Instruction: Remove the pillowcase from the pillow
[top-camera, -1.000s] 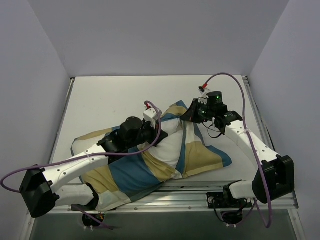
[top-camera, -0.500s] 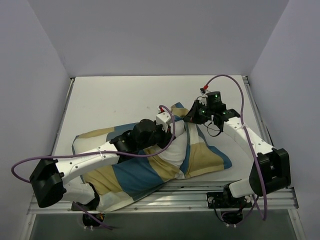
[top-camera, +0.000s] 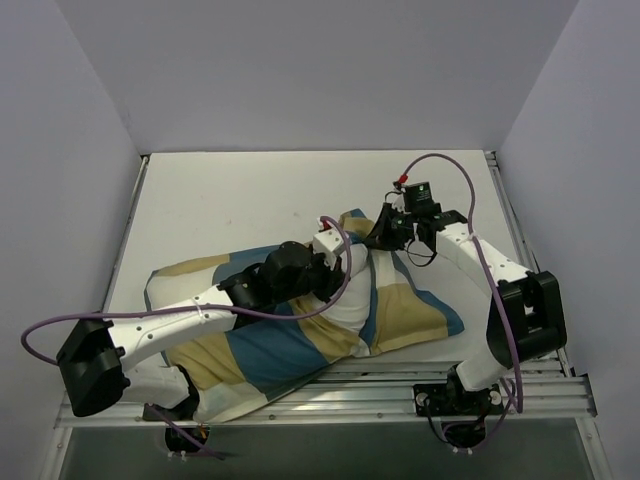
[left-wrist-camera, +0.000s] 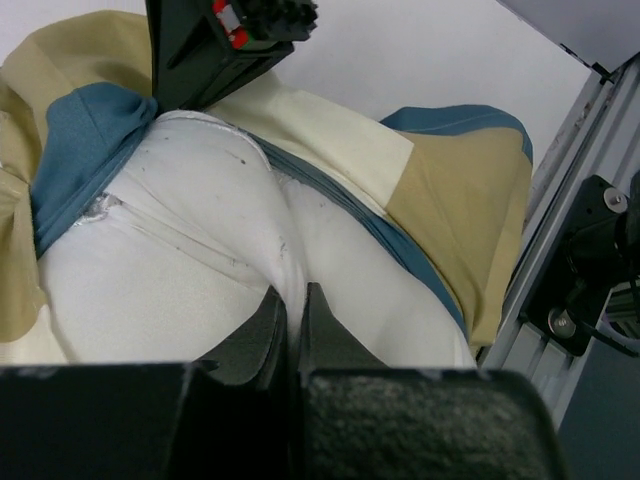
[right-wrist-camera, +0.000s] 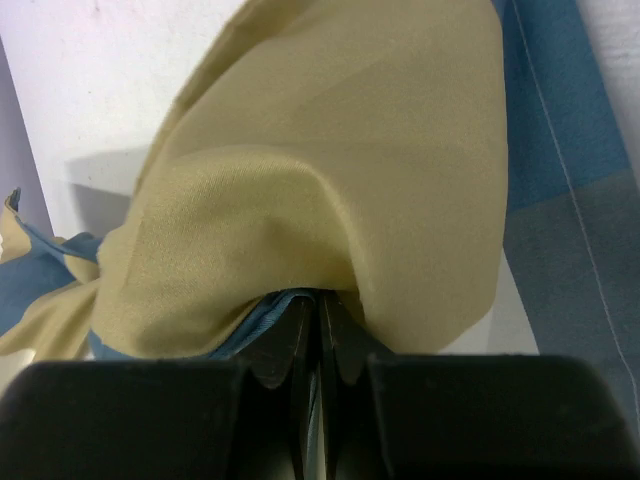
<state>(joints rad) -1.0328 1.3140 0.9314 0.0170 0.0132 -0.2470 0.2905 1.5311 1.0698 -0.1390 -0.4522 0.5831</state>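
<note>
Left claw (left-wrist-camera: 295, 300) is pinched almost fully closed on a thin ridge of the white pillow (left-wrist-camera: 200, 230); right claw (right-wrist-camera: 320, 305) is closed down the same way on a bunched bit of the pillowcase (right-wrist-camera: 330, 160), tan on top with a blue edge tucked right at the tips. The two claws sit close together, about mid-table (top-camera: 220, 190) and a bit to the right; the pillow bulges bare between them, with the cover's rim gathered around it. The rest of the pillow is in the cover, lying across the near half towards the left.

What I'd worry about: both grips are tiny folds of slippery cloth, so a hard tug could pop either one free; if the left pinch lets go, I reckon the pillow just slides along with the cover instead of coming out. The rim could also bind on the fat middle.

Labels: nothing readable; there's a red-and-white patch (left-wrist-camera: 237, 11) on the right claw's body, too small to make out.
</note>
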